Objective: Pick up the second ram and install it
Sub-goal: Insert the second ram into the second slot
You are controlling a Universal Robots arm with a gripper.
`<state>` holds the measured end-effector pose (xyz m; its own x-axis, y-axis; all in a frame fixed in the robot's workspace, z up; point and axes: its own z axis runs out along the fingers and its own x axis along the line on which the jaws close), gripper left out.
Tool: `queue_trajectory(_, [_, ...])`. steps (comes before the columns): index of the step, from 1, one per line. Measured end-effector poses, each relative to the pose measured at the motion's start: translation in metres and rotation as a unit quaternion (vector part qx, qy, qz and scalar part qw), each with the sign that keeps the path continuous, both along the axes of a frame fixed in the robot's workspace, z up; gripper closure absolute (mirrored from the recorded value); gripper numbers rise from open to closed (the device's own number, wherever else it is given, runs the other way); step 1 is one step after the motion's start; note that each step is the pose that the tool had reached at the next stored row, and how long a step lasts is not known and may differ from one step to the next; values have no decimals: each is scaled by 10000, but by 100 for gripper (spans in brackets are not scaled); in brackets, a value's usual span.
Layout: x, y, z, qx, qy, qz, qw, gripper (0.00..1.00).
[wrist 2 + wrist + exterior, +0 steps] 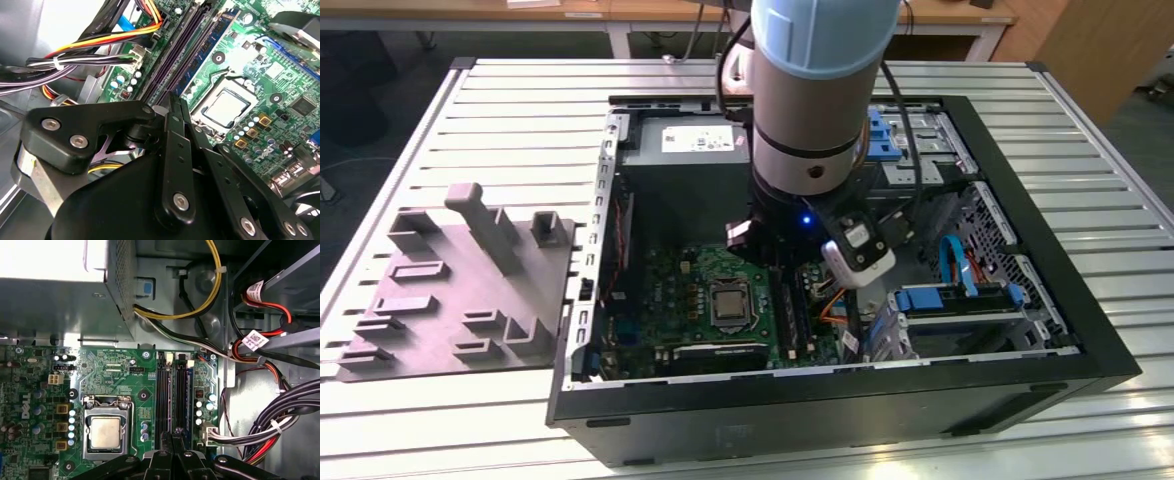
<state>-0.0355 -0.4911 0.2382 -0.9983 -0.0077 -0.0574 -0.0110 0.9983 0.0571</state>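
Second wrist view, read together with the first wrist view and the exterior view. The gripper (176,102) is shown with its two fingers drawn together to a narrow slit. The second ram (207,50) is seen standing on edge in a memory slot near the processor socket (227,107), and its top edge runs straight into that slit. It is therefore judged to be pinched near mid-length, although the contact itself is hidden by the fingers. Such a hold is presumably chosen so that downward force is shared between both ends of the slot. In the first wrist view the stick is seen parallel to the neighbouring slot (162,395), which lies just beside it, nearer the socket. The cable bundle (75,62) is tied and kept on the far side of the slots, so the approach is left free. In the exterior view the computer case (854,430) is laid on its side with the motherboard (680,290) facing up, which allows a vertical reach by the arm. A grey parts fixture (454,290) is set just beside the case, on the exterior view's left, on the slatted table (520,110).
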Motion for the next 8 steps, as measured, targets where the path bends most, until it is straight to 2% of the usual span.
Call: queue_trajectory(8, [-1,19,-27,43,0,0,10000,89])
